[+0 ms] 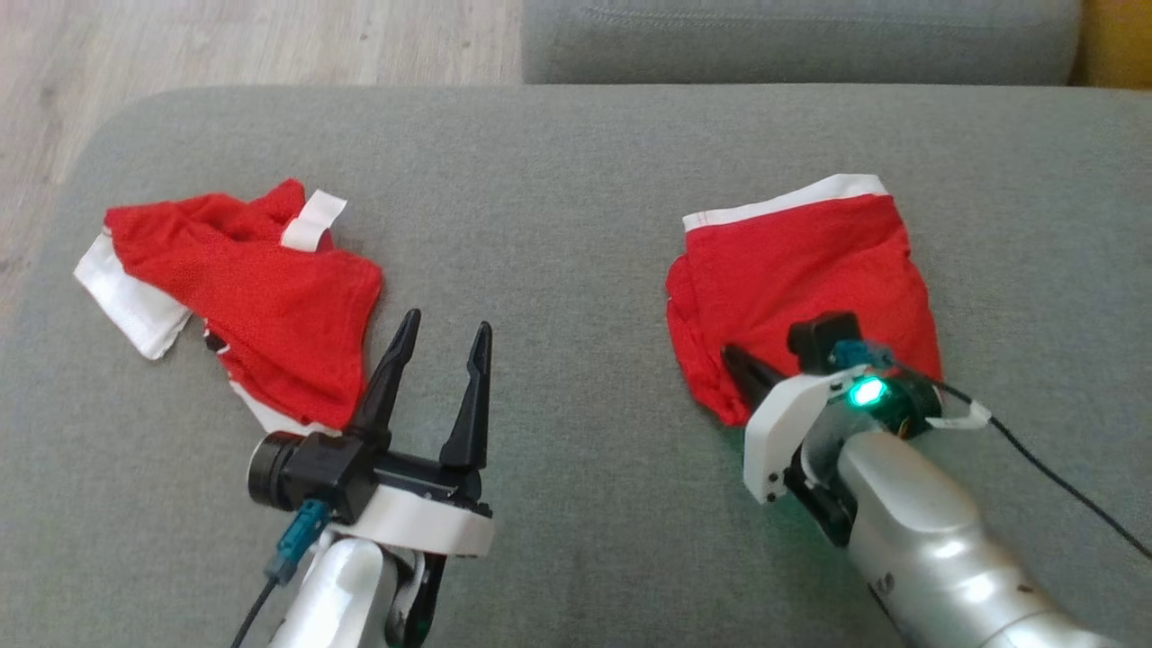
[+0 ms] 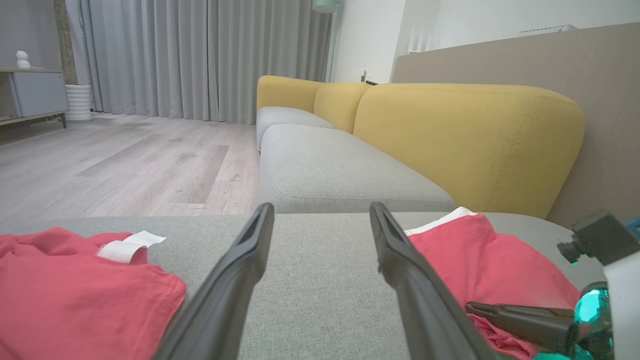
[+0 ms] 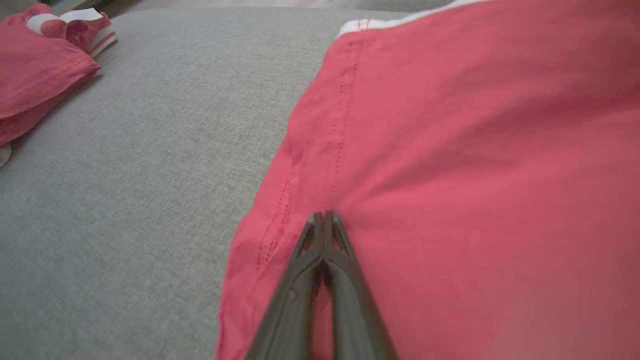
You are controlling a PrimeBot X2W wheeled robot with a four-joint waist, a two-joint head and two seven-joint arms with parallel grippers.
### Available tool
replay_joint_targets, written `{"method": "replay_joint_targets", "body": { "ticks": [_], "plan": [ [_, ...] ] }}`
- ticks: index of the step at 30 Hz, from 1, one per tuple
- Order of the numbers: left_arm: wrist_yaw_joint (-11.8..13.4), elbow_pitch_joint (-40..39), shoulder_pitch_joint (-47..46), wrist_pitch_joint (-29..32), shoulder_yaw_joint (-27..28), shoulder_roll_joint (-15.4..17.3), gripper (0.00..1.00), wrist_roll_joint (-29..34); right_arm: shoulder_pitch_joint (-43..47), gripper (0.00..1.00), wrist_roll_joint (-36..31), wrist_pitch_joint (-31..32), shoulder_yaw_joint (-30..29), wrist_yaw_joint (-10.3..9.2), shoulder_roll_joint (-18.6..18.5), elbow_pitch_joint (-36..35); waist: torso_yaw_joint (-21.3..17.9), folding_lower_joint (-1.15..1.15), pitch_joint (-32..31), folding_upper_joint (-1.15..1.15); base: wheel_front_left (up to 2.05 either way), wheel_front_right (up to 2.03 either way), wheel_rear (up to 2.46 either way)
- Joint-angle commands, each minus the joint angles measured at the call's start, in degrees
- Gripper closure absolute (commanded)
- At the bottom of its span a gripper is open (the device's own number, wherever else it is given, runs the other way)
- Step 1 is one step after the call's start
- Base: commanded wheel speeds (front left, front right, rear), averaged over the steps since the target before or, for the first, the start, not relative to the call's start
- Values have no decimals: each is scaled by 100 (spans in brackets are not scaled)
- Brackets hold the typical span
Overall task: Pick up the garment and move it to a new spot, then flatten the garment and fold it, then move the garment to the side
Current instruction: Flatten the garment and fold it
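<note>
A folded red garment (image 1: 801, 261) with a white band at its far edge lies flat on the right of the grey cushion (image 1: 576, 162). My right gripper (image 1: 731, 353) is shut, and its tips rest on the near left part of that garment (image 3: 475, 150); I see no fabric pinched between them (image 3: 324, 215). A second red garment (image 1: 261, 288) with white trim lies crumpled on the left. My left gripper (image 1: 447, 320) stands open just right of it, low over bare cushion. The left wrist view shows its fingers (image 2: 321, 207) between the crumpled garment (image 2: 75, 285) and the folded one (image 2: 495, 265).
The cushion's rounded left edge drops to a wooden floor (image 1: 225, 45). Another grey seat (image 1: 792, 36) lies beyond the far edge, with a yellow sofa back (image 2: 465, 135) on the right. A black cable (image 1: 1062, 477) trails from my right wrist.
</note>
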Motion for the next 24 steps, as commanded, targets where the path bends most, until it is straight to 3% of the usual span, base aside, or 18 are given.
{"method": "replay_joint_targets", "body": {
  "ticks": [1,8,13,20,24],
  "plan": [
    [9,-191,-119,-29,225,18,0,50,67,100,91,-48,141,-4,103,-120,-65,1,-73,0,0,0,0],
    [18,-223,30,-29,306,18,0,78,-107,100,312,-889,-156,-4,-9,-318,-296,1,-329,0,0,0,0],
    [34,-287,130,-29,379,18,0,84,-36,100,180,-1136,-914,-4,-180,-777,-458,1,-457,0,0,0,0],
    [84,-379,197,-29,457,18,0,28,1085,100,-685,-1148,-2510,-4,-122,-2553,-579,1,-493,0,0,0,0],
    [109,-380,276,-29,491,18,0,-41,1870,100,-983,-1149,-3050,-4,42,-3335,-605,1,-524,0,0,0,0]
  ]
}}
